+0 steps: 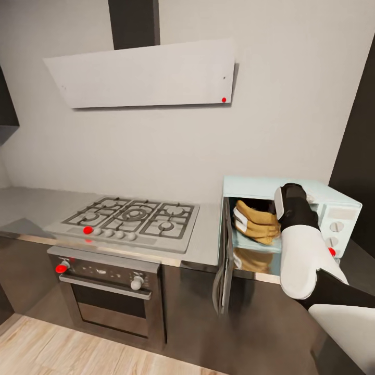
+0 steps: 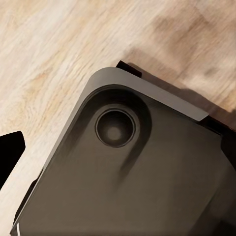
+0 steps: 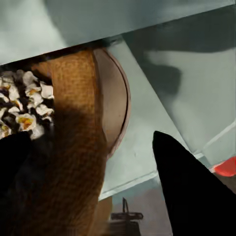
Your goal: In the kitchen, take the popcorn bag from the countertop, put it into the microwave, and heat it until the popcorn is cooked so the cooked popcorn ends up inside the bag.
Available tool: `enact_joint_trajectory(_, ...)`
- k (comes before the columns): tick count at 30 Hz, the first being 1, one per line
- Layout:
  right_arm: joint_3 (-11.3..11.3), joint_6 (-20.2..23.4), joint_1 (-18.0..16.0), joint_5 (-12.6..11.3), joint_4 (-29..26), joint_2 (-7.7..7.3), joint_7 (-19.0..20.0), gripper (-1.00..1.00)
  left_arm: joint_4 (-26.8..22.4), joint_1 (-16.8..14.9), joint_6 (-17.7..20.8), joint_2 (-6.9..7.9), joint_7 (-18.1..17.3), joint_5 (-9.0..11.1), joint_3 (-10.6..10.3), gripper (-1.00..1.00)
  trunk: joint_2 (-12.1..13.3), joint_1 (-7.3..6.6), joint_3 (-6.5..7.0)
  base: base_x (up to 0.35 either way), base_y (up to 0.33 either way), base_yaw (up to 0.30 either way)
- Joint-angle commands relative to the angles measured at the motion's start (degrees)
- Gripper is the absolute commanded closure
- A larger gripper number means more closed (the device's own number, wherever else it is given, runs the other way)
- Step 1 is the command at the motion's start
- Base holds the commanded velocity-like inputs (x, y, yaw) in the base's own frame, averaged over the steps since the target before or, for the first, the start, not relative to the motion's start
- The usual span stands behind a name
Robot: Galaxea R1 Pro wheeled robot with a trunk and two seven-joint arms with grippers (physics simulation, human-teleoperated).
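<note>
Sitting on the counter (image 1: 205, 237), the microwave (image 1: 333, 200) has its door swung wide; the popcorn bag (image 1: 255, 223) lies inside, popcorn showing, between the spread fingers of my right end effector (image 3: 93, 167).

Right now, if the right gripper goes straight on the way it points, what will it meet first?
Most likely the popcorn bag. The right gripper points into the open microwave, with the bag lying between its fingers and over the round plate. Depth is unclear; beyond it comes the microwave's inner wall.
</note>
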Motion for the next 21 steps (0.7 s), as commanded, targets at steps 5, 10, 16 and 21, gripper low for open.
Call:
enact_joint_trajectory(5,-0.18,-0.09,-0.06,0.11,-0.20,0.06,-0.17,-1.00,-0.09,0.01,-0.07,-0.03,0.13,-0.29,0.43,-1.00,-0.03,0.00,-0.06,0.000,0.000,0.000)
enact_joint_trajectory(10,-0.18,-0.12,-0.06,0.10,-1.04,0.06,-0.11,-1.00,-0.09,0.01,-0.20,-0.17,0.13,-0.31,0.54,-1.00,-0.03,0.00,-0.06,-0.136,0.000,0.000)
enact_joint_trajectory(16,-0.08,0.75,-0.06,0.02,-6.32,0.47,0.21,-1.00,-0.09,0.01,-0.16,-0.20,0.15,-0.38,0.56,-1.00,-0.03,0.00,-0.06,-0.330,0.000,0.000)
enact_joint_trajectory(21,-0.01,0.79,-0.06,-1.61,-10.90,0.77,2.63,-1.00,-0.09,0.01,-0.16,-0.21,0.14,-0.35,0.52,-1.00,-0.03,0.00,-0.06,-0.338,0.000,0.000)
